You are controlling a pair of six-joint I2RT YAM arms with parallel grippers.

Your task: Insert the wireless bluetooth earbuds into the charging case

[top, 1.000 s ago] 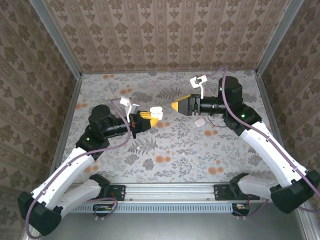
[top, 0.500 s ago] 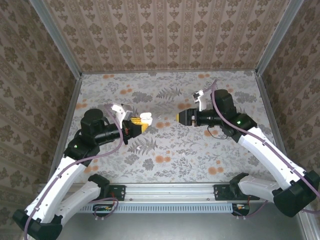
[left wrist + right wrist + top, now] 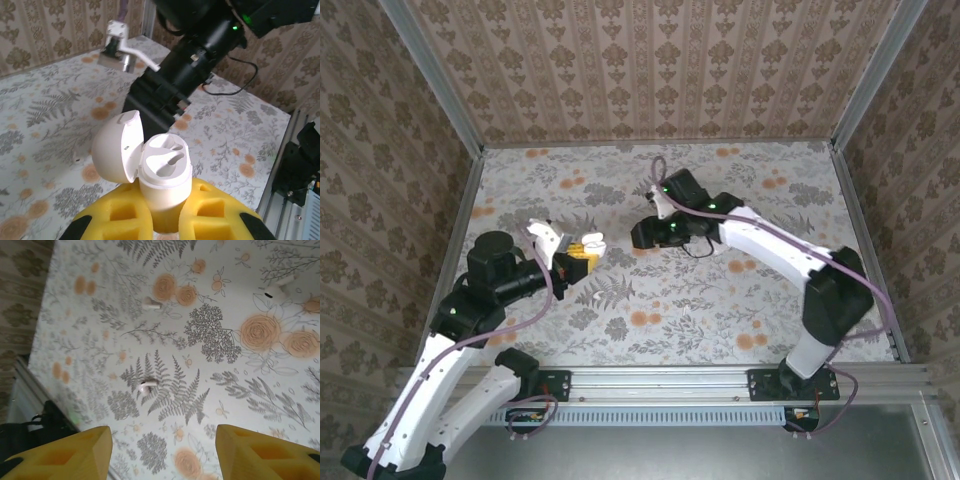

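My left gripper (image 3: pixel 165 222) is shut on the white charging case (image 3: pixel 164 172) and holds it upright above the table. The lid is flipped open to the left, and both sockets are empty. In the top view the case (image 3: pixel 591 241) sits in the yellow fingers of the left gripper (image 3: pixel 580 254), left of centre. My right gripper (image 3: pixel 162 452) points down at the table, open and empty, and in the top view this gripper (image 3: pixel 642 236) hangs just right of the case. Three small white earbuds lie on the floral table below: one (image 3: pixel 148 386) between the fingertips' line, one (image 3: pixel 151 303) farther off, one (image 3: pixel 278 289) at the upper right.
The right arm's dark wrist (image 3: pixel 192 60) looms close behind the case in the left wrist view. Patterned walls enclose the table (image 3: pixel 650 300) on three sides. A metal rail (image 3: pixel 660 385) with both arm bases runs along the near edge.
The right arm has swung left and tipped its gripper down over the table. The left gripper, still shut on the open case, has drawn back to the left and nearer.
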